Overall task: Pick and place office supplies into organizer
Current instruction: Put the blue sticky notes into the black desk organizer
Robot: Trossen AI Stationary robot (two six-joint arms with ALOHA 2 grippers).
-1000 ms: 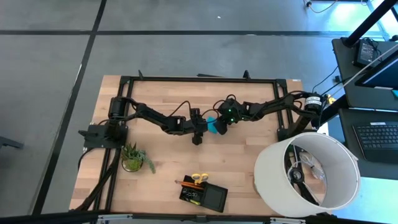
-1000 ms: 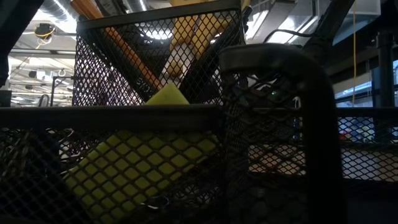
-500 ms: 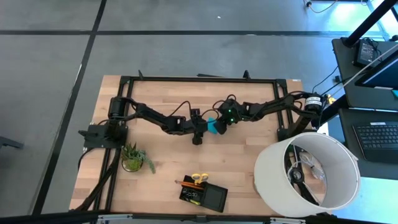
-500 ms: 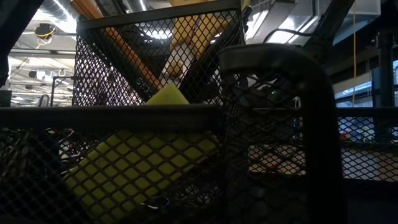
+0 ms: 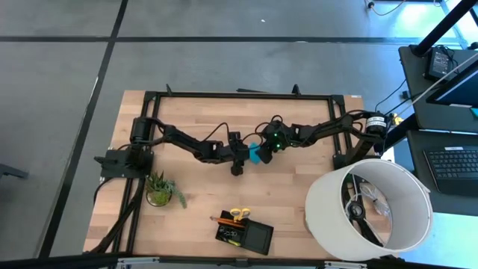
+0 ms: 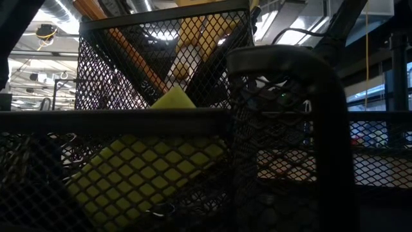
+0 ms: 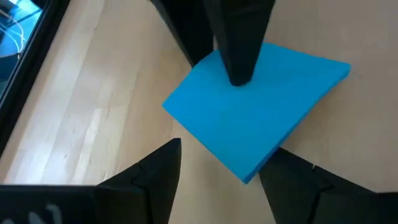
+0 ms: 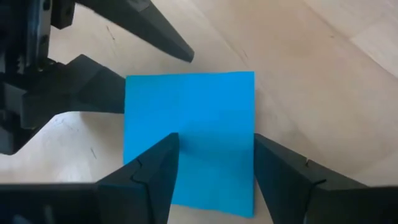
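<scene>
The bright blue square note pad (image 5: 257, 152) lies flat on the wooden table's middle, between my two grippers. My left gripper (image 7: 217, 168) is open, with a corner of the pad (image 7: 245, 174) between its fingertips. My right gripper (image 8: 214, 168) is open over the pad's opposite side. The black mesh organizer (image 5: 246, 237) stands near the front edge. Yellow-handled scissors (image 5: 239, 214) and an orange pencil (image 5: 222, 220) stick up out of it. The low view looks through its mesh at a yellow block (image 6: 148, 174). My left gripper has a finger on either side of the pad's corner; I cannot tell whether either finger touches the pad's edges. My right gripper comes slanting down from the table's right. One fingertip (image 7: 239, 78) rests on the pad's top face (image 7: 249, 99). The other finger (image 8: 280, 168) stands along the pad's edge (image 8: 252, 143).
A small green potted plant (image 5: 159, 190) stands at the front left. A large white lampshade (image 5: 370, 213) lies at the front right corner. A black frame (image 5: 239, 96) runs along the table's far edge. Bare wood lies between the pad and the organizer.
</scene>
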